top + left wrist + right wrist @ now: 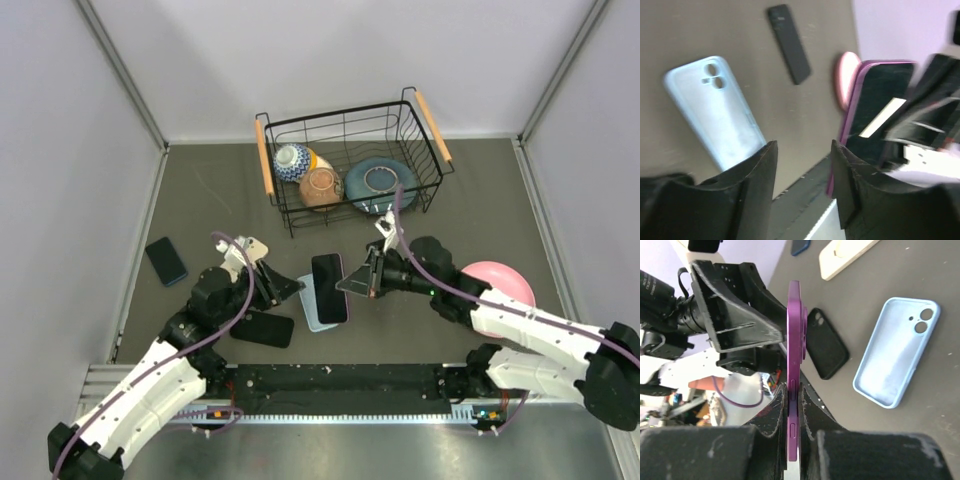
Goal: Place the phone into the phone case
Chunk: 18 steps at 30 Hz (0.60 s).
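Phone: the purple phone (329,287) is hanging in the air above the table, not yet in the case. It is partly covering the case in the top view.
Hold: the right gripper (793,399) is pinching the phone by its two flat faces, the jaws closed tight on it, at the side edge where the buttons are showing.
Long axis: the phone's long side is pointing from the basket toward the table's near edge. In the right wrist view only its thin edge is showing.
Facing: the camera bump is sitting on the side that looks toward the case, so I judge the back is turning the correct way.
Case: the light blue phone case (897,352) is lying flat with its open side up, below and to one side of the phone. Whether the two are touching, I cannot tell.
Coming move: I think the phone needs tilting flat and lowering, with its long side matching the long side of the case.
Left gripper (803,147): its jaws are standing open with nothing between them. It is moving quickly just beside the phone, with the case next to its other finger, so it is near enough for steadying the case.
Room: a black phone case (262,328) is lying close to the light blue one, toward the near edge. The pink bowl (497,280) is sitting behind the right arm. The wire basket (430,118) and the dark blue phone (166,261) are staying well apart.
Risk: the table's near edge is close, so there is little room for pushing that way.
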Tool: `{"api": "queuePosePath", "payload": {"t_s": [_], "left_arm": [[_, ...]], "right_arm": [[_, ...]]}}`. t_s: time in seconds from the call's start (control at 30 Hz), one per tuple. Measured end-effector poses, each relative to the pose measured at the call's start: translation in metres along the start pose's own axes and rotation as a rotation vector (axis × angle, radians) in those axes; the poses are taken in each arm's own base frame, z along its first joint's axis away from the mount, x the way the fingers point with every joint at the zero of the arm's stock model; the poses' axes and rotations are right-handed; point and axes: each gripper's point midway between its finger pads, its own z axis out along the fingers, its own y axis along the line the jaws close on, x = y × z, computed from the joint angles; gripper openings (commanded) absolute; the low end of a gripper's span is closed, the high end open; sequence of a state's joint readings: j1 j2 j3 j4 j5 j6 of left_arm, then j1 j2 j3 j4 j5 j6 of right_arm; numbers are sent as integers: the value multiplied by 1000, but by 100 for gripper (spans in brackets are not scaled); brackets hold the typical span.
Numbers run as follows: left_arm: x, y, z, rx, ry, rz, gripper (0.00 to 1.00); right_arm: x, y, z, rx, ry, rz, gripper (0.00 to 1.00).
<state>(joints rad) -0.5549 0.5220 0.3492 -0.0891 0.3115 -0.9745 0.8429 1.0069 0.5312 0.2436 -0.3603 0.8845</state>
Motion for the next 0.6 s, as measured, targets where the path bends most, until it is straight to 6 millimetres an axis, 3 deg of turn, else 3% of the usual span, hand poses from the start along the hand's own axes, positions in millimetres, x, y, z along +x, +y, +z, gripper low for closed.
{"api": "queuePosePath", "payload": {"t_s": [0.1, 0.13, 0.17, 0.37, 0.6], "left_arm": [[3, 30, 0, -136, -9, -4, 21], [4, 41, 0, -184, -8, -5, 6], [5, 50, 0, -222, -7, -8, 1], [15, 107, 2, -508, 56, -17, 0], [14, 136, 7, -653, 69, -2, 0]], "right_arm": [[-10, -3, 5, 76, 56, -56, 0], [-13, -4, 8, 97, 75, -67, 0], [-16, -7, 11, 123, 101, -73, 0], [-10, -39, 30, 262, 238, -12, 0], [19, -76, 46, 356, 378, 67, 0]]}}
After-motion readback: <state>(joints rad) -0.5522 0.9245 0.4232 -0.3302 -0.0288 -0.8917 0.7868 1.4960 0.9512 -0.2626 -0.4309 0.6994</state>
